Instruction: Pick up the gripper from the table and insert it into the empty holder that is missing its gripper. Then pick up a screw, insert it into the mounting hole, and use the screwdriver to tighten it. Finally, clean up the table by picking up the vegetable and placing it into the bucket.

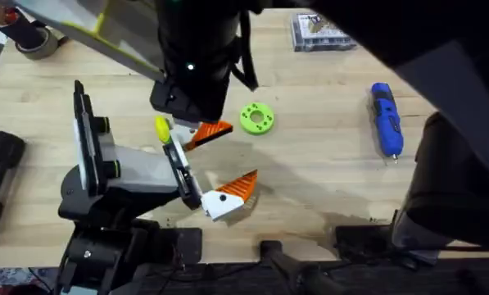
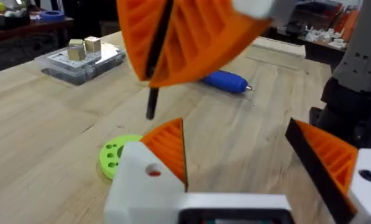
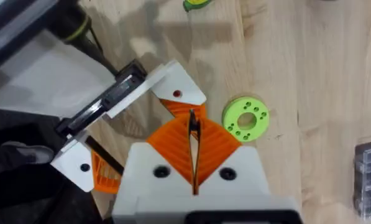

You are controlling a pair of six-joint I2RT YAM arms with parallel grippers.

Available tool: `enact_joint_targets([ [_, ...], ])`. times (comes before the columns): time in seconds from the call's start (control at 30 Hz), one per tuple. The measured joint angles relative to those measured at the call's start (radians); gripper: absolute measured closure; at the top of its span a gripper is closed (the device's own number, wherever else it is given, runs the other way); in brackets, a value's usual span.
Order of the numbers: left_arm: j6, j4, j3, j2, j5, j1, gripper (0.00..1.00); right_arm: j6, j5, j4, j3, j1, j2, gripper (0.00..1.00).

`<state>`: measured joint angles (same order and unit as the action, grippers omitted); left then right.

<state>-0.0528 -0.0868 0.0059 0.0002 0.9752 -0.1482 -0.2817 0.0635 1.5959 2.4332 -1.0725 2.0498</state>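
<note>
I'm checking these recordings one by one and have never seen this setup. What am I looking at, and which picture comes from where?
These are two robot arms working at a wooden table. One picture is taken from above the table. The other two come from small cameras on each arm's wrist, so each arm's own two white and orange fingers show at the bottom edge.

The left gripper lies low over the table with its fingers spread open. The right arm reaches across as a large dark shape. The right gripper is closed on a thin black rod, just above one of the left gripper's fingers.

On the table lie a green disc, a blue screwdriver, a clear box and a roll of tape.
</note>
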Motion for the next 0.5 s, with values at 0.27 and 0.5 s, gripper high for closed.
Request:
enact_joint_targets([
  [0.27,0.0,0.0,0.0,0.0,0.0,0.0,0.014,-0.003,0.0,-0.001,0.0,-0.004,0.018,0.989],
  [0.5,0.0,0.0,0.0,0.0,0.0,0.0,0.014,-0.004,0.0,-0.001,0.0,-0.014,0.018,0.989],
])
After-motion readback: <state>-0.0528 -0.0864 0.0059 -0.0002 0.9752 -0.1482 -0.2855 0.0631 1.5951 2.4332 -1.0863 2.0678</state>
